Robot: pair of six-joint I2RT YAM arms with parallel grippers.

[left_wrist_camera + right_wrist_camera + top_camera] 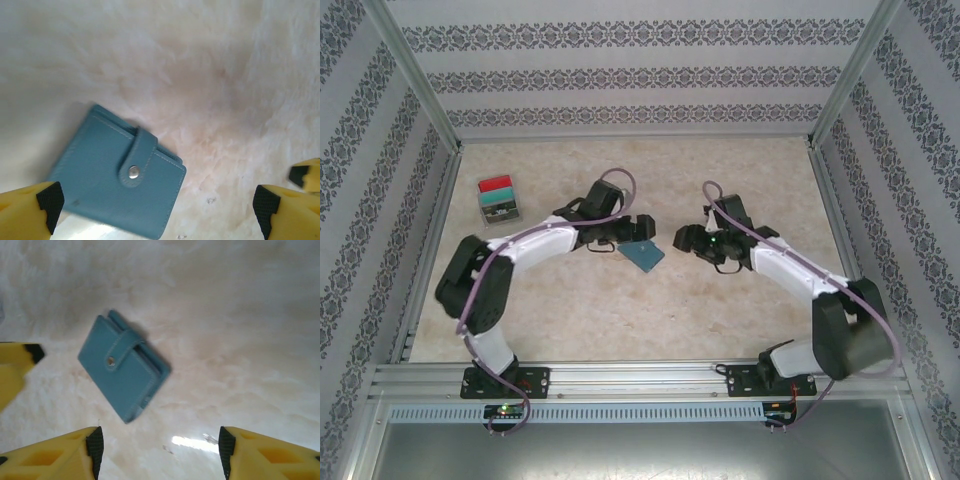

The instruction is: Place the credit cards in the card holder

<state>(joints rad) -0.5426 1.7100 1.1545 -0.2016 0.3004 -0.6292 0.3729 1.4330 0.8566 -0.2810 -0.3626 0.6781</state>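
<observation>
The card holder is a teal-blue wallet lying flat mid-table, its snap strap fastened. My left gripper hovers over its back edge, and my right gripper stands just to its right. In the left wrist view the card holder lies under my open left gripper, nearer the left finger. From the right wrist, the card holder sits ahead and left of my open right gripper, which has nothing between its fingers. The credit cards, one red and one teal-green, rest in a clear box.
The small clear box stands at the back left of the table. Patterned walls and metal frame posts close in the sides and back. A yellow finger of the other arm shows in each wrist view.
</observation>
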